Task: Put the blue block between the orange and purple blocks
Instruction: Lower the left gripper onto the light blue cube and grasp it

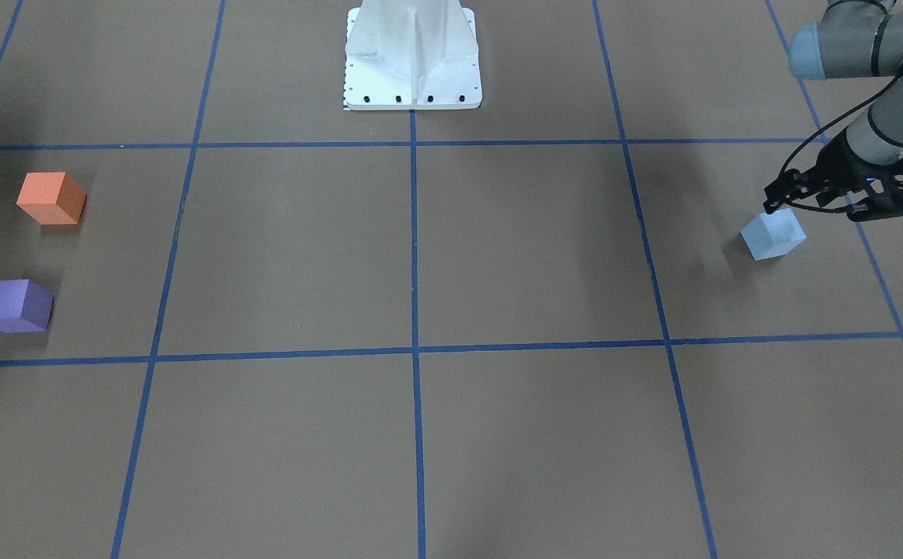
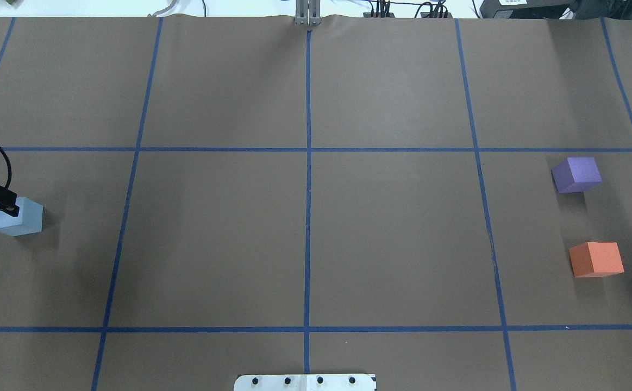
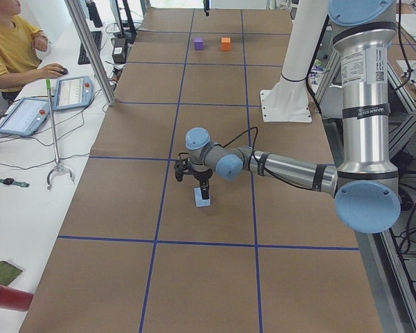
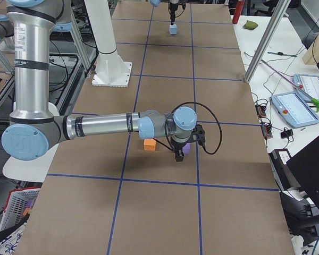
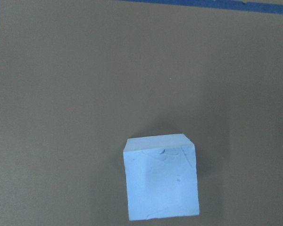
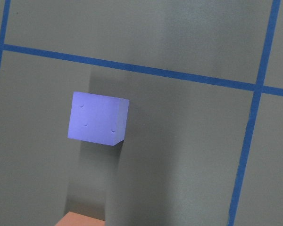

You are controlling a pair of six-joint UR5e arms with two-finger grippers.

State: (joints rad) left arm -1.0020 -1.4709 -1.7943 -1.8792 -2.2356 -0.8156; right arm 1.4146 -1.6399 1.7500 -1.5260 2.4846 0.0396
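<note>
The light blue block (image 1: 773,235) sits on the brown table at my left end, and also shows in the overhead view (image 2: 18,216) and the left wrist view (image 5: 161,178). My left gripper (image 1: 816,206) hovers just above and beside it, open and empty. The orange block (image 2: 596,259) and the purple block (image 2: 576,174) sit apart at my right end, with a gap between them. My right gripper (image 4: 179,153) hangs over these two blocks; it shows in the exterior right and left views, but I cannot tell if it is open or shut. The right wrist view shows the purple block (image 6: 96,124) and a corner of the orange block (image 6: 82,220).
The white robot base plate (image 1: 412,78) stands at the table's near middle edge. Blue tape lines (image 2: 308,190) divide the brown table into squares. An operator (image 3: 10,41) with tablets sits beside the table's long far side.
</note>
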